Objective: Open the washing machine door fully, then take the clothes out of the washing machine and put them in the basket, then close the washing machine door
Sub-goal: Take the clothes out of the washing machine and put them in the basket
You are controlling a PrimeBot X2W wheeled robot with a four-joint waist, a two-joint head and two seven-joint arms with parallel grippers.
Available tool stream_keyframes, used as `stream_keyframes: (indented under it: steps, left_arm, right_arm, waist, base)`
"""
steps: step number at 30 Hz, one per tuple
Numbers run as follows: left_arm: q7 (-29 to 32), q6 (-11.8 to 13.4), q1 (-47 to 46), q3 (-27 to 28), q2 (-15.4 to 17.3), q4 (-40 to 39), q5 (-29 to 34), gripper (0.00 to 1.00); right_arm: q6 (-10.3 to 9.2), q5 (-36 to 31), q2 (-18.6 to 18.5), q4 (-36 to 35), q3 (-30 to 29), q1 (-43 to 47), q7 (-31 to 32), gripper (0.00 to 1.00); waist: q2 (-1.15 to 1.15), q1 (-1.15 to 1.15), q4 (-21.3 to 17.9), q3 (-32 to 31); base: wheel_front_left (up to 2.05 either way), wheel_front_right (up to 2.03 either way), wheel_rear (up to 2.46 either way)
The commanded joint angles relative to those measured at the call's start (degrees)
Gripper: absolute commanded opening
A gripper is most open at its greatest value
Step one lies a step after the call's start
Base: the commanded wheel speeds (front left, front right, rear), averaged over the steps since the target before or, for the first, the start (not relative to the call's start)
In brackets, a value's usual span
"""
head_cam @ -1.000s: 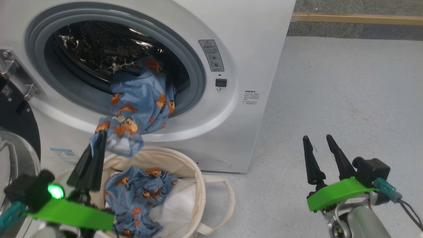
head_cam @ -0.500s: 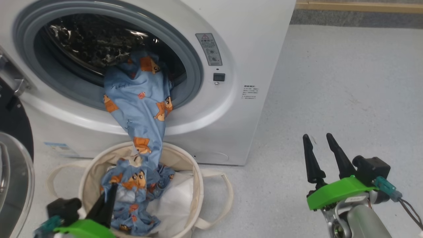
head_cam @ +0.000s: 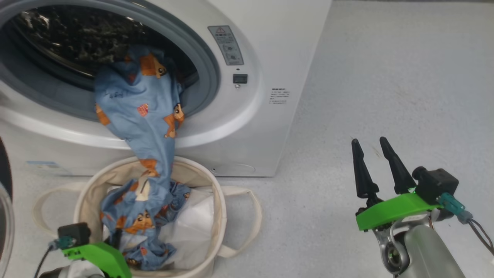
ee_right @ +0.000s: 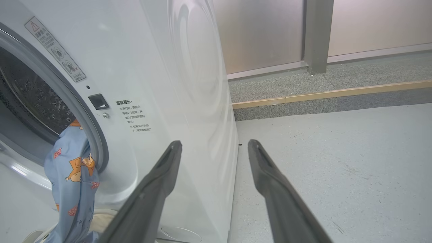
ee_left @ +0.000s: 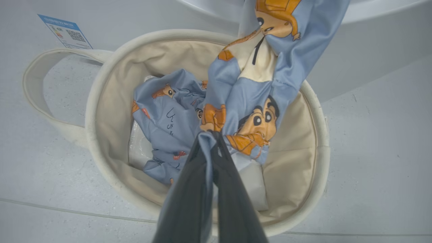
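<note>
The washing machine [head_cam: 270, 58] stands open, its door [head_cam: 4, 216] swung out at the far left edge. Light blue bear-print clothes [head_cam: 139, 112] hang from the drum over the grey ring down into the cream basket [head_cam: 222, 200] below. My left gripper [ee_left: 211, 135] is low over the basket [ee_left: 98, 87], shut on a fold of the clothes [ee_left: 249, 94]; more of the same fabric lies inside. In the head view its fingers are mostly hidden behind the green mount. My right gripper [head_cam: 367, 141] hovers open over the floor to the right, holding nothing; it faces the machine's front corner [ee_right: 215, 143].
A plain white sheet [head_cam: 193, 224] lines the basket's bottom. A blue label [ee_left: 65, 31] is stuck low on the washer front. Grey floor stretches right of the machine, ending at a wooden strip [ee_right: 337, 92] and a wall.
My left gripper has dropped from the drum's lip down into the basket with the clothes, stretching them from drum to basket. The head camera has tilted down. The right gripper stays put.
</note>
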Motion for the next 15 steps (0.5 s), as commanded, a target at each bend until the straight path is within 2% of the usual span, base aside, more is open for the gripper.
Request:
stream_keyframes:
  steps: [1,5,15]
  left_arm:
    - [-0.2,-0.2,-2.4,2.2,1.3,1.6,-0.9,0.00]
    - [-0.8,-0.3,-5.2,2.2,0.3,7.0,-2.2,0.00]
    - [-1.3,-0.4,-12.1,0.1,-0.6,9.7,-3.9,0.00]
  right_arm:
    - [0.01,0.0,0.2,-2.2,1.5,-1.9,-0.7,1.00]
    - [0.01,-0.3,0.2,-2.7,1.3,-2.5,-0.7,1.00]
    - [0.01,-2.0,0.0,-5.4,0.4,-5.5,-0.7,1.00]
  waist:
    - [0.00,0.00,-0.8,0.9]
    - [0.00,0.00,-1.7,2.5]
    - [0.00,0.00,-2.7,10.1]
  base:
    - [0.00,0.00,0.00]
    - [0.00,0.00,0.00]
    - [0.00,0.00,0.00]
